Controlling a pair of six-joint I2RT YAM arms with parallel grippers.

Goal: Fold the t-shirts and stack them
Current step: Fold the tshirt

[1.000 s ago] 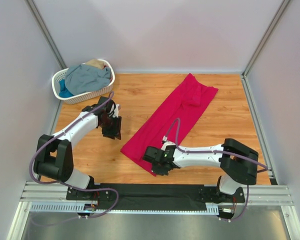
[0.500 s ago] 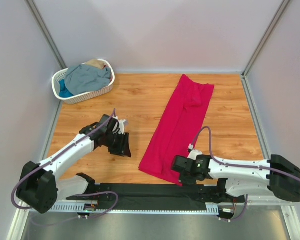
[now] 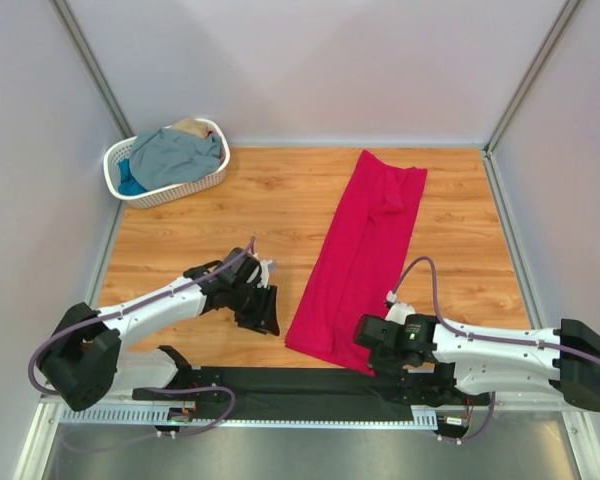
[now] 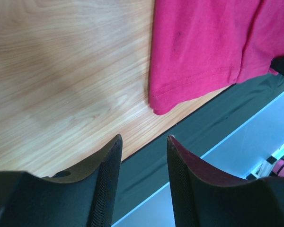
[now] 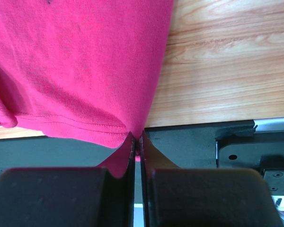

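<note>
Top external: your crimson t-shirt [image 3: 365, 250] lies folded lengthwise on worktop [image 3: 280, 200]; right fingers [image 5: 125, 165] pinch hem, left fingers [image 4: 106, 175] spread.

Soft cloth on a smooth wood-grain bench [image 3: 280, 200].
The crimson-pink t-shirt [image 3: 365, 240] is a fine-knit, matt cloth with stitched hems; the bench under it has pale wood grain and a faint sheen. The left fingers [image 4: 106, 179] look like black plastic, finely dimpled and matt. The basket [image 3: 165, 192] is white lattice plastic, and the rail [image 3: 310, 412] at the near edge is ribbed bare metal.
</note>
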